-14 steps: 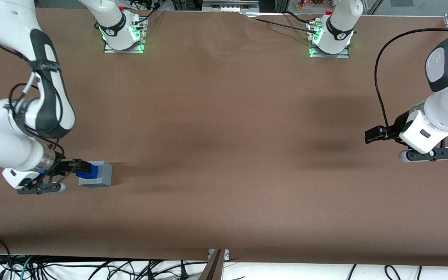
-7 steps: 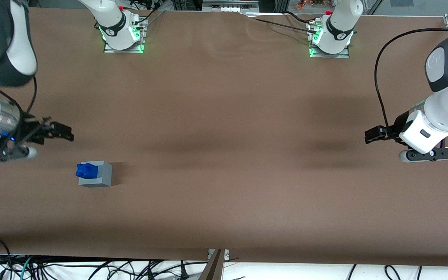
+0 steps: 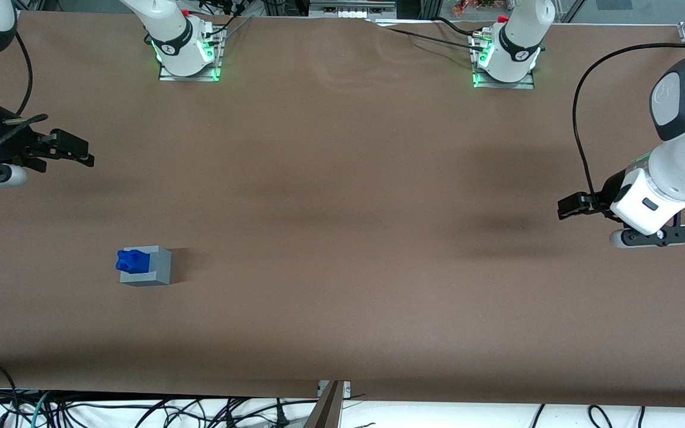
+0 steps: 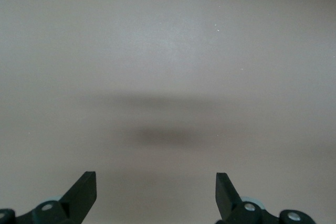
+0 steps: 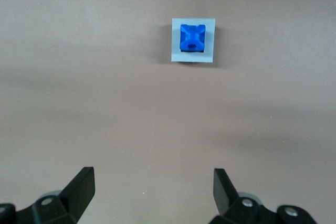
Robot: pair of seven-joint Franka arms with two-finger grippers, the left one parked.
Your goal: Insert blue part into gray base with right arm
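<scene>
The scene contains one blue part (image 3: 132, 260), one gray base (image 3: 151, 267), one brown table (image 3: 342, 238), and one working gripper (image 3: 78, 150) raised high above it, fingers spread.

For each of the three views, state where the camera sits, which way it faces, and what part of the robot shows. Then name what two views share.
Front view: high, facing both arms over the table; gripper open, raised farther from the camera than the gray base.
Right wrist view: looks down between open jaws at the blue part in the base.
Left wrist view: bare table, jaw tips.
Shared: front and right wrist both show part and base.
</scene>
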